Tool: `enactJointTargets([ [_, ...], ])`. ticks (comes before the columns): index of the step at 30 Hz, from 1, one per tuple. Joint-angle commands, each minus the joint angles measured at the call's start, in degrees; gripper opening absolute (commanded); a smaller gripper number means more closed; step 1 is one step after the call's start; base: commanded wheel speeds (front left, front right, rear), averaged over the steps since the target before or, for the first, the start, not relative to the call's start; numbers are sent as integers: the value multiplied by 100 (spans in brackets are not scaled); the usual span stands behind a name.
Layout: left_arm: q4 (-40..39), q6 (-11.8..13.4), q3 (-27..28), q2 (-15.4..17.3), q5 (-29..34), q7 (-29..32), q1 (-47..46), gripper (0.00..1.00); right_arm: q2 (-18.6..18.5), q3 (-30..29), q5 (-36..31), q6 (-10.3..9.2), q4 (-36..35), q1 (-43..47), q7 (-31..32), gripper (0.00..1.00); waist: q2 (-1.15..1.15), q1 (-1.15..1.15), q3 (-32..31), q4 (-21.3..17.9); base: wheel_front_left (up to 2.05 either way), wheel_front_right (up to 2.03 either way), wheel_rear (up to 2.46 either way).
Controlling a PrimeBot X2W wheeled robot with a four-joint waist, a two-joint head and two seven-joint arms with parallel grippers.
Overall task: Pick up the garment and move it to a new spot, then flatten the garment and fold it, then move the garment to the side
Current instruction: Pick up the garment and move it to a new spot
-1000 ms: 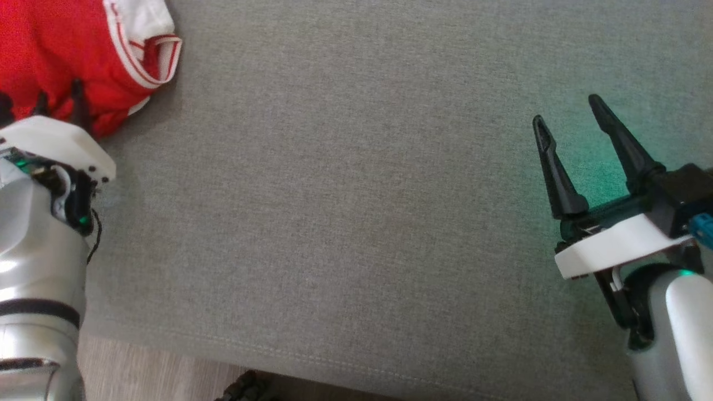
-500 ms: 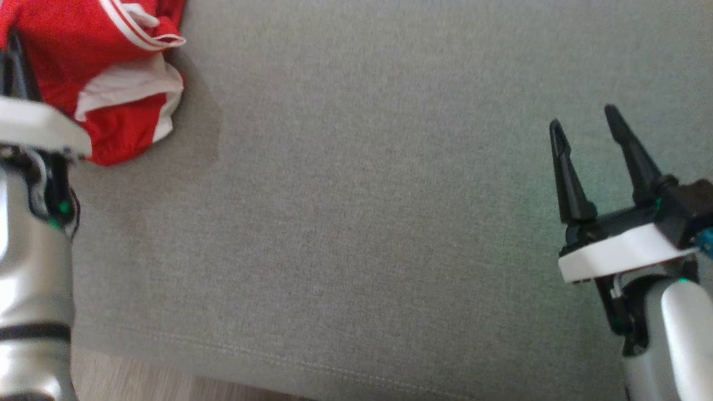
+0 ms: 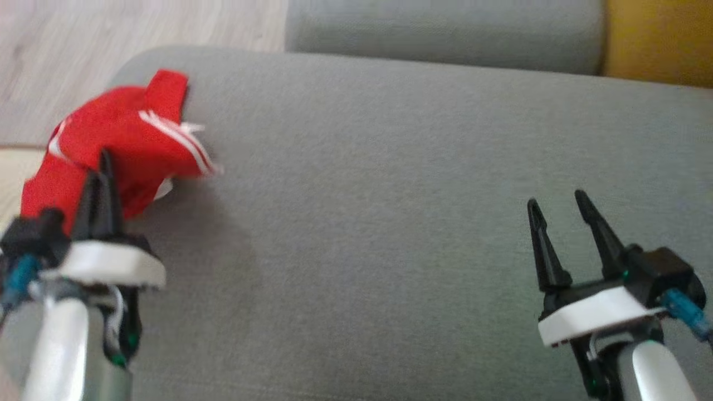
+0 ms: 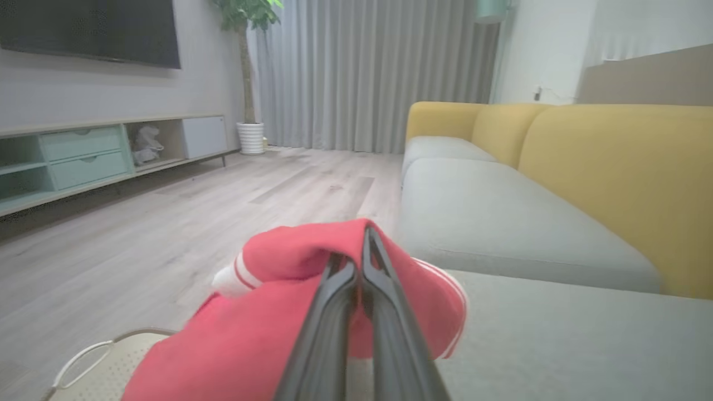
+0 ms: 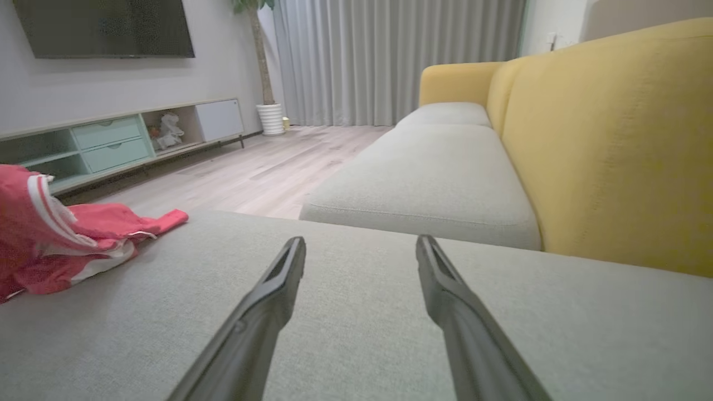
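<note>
One arm has it: our left claw (image 3: 103, 164) pinches the crumpled red white-striped garment (image 3: 128, 133); our open right claw (image 3: 556, 199) sits well apart rightward.

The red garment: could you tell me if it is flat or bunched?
Bunched: the garment is a crumpled heap, a fold pinched by the left claw.

Soft, matt red cloth garment with white stripe trim (image 3: 122, 133), rumpled, pinched in the smooth, faintly glossy dark plastic fingers (image 4: 334, 312) of the left gripper (image 3: 104, 161). Under that tool, coarse-woven matt grey fabric sofa cushion (image 3: 362, 234). Ahead of the fingertips, pale wood-plank floor (image 4: 167, 223) with a low sheen.
</note>
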Motion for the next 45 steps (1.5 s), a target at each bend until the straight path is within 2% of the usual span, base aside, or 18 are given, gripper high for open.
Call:
enactJointTargets([
  [1, -421, 40, 145, 113, 35, 50, -45, 0, 14, 124, 68, 43, -182, -82, -45, 100, 0, 1, -268, -315, 0, 0, 0],
  [8, -1837, 140, -395, -147, 225, 565, 962, 0, 82, 140, 142, 43, -231, 102, -24, 100, 0, 1, -356, -862, 0, 0, 0],
  [14, -2095, -109, -1130, -409, 320, 791, 832, 0, 102, 170, 136, 43, -353, 6, 14, 100, 0, 1, -97, -1435, 0, 0, 0],
  [22, -1545, -419, -2083, -743, 372, 731, -319, 0, 114, 252, 171, 43, -486, -337, -36, 100, 0, 1, 562, -2385, 0, 0, 0],
  [28, -1034, -537, -2867, -831, 375, 631, -1279, 0, 121, 288, 261, 43, -493, -552, -177, 100, 0, 1, 1165, -3004, 0, 0, 0],
  [29, -742, -564, -3118, -838, 351, 678, -1469, 0, 123, 295, 320, 43, -456, -590, -250, 100, 0, 1, 1329, -3142, 0, 0, 0],
  [32, -252, -613, -3486, -843, 238, 751, -1593, 0, 124, 313, 423, 43, -369, -633, -366, 100, 0, 1, 1493, -3276, 0, 0, 0],
  [38, 459, -695, -4014, -845, 145, 849, -1696, 0, 125, 293, 495, 43, -215, -696, -509, 100, 0, 1, 1566, -3283, 0, 0, 0],
  [39, 551, -706, -4095, -845, 145, 833, -1714, 5, 125, 281, 500, 43, -179, -702, -522, 100, 0, 1, 1553, -3253, 0, 0, 0],
  [40, 632, -714, -4167, -845, 154, 811, -1725, 42, 125, 276, 500, 43, -147, -710, -531, 100, 0, 1, 1529, -3217, 0, 0, 0],
  [41, 694, -720, -4233, -845, 163, 784, -1729, 100, 125, 273, 494, 43, -117, -717, -537, 100, 0, 1, 1494, -3173, 0, 0, 0],
  [45, 729, -687, -4344, -846, 138, 534, -1666, 100, 125, 257, 443, 43, -47, -724, -529, 100, 0, 1, 1278, -2928, 0, 0, 0],
])
